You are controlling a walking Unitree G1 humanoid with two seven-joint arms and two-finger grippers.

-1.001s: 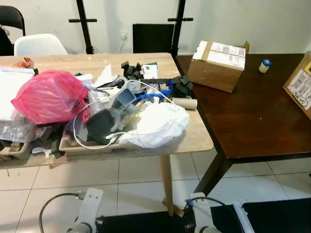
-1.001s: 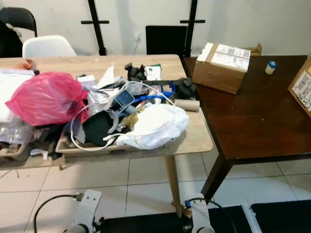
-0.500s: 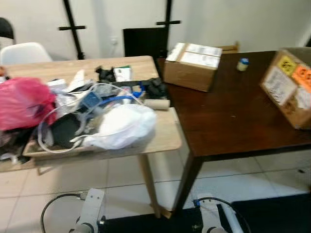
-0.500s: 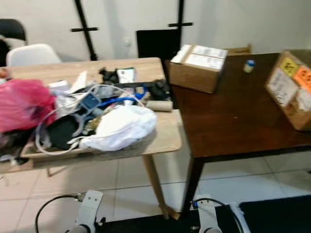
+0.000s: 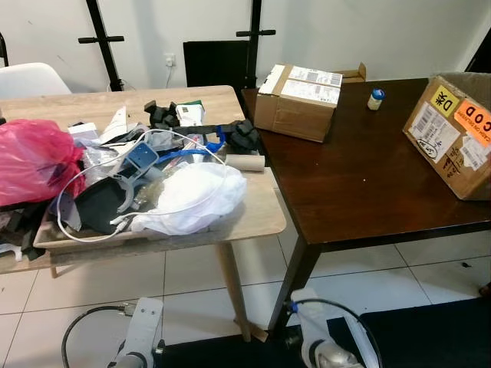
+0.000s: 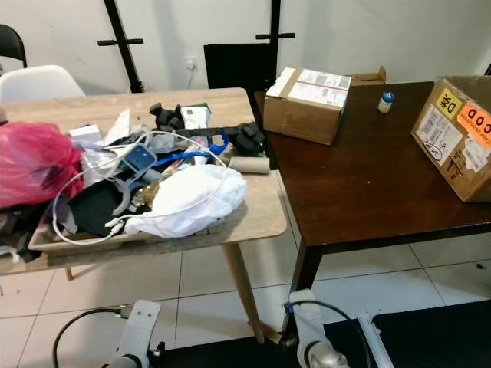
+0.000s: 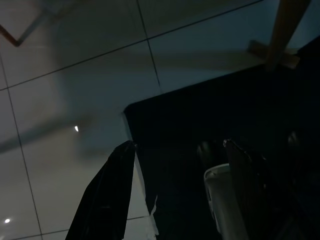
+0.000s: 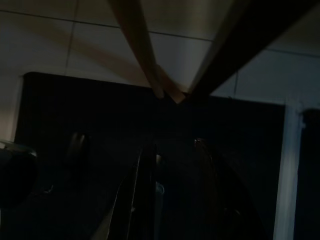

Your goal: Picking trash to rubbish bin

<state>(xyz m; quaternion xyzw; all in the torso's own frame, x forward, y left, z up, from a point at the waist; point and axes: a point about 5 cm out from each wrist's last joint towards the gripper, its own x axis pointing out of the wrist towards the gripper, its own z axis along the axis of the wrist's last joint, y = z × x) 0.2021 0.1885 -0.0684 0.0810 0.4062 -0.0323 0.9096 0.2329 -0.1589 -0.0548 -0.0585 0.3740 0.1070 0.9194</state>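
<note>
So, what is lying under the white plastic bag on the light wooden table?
The white plastic bag rests on a shallow tray, with a white cable looping over it. Whatever is beneath is covered.

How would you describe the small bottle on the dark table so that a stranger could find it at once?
Start at the dark brown wooden table on the right. Along its far edge, between the sealed brown cardboard box and the open cardboard box with orange stickers, stands the small white bottle with a blue cap, alone and far smaller than either box.

A pink bag [image 5: 34,159] and white bag [image 5: 192,198] lie on the pale wooden table [image 5: 261,215], beside a dark brown table [image 5: 360,184].
</note>
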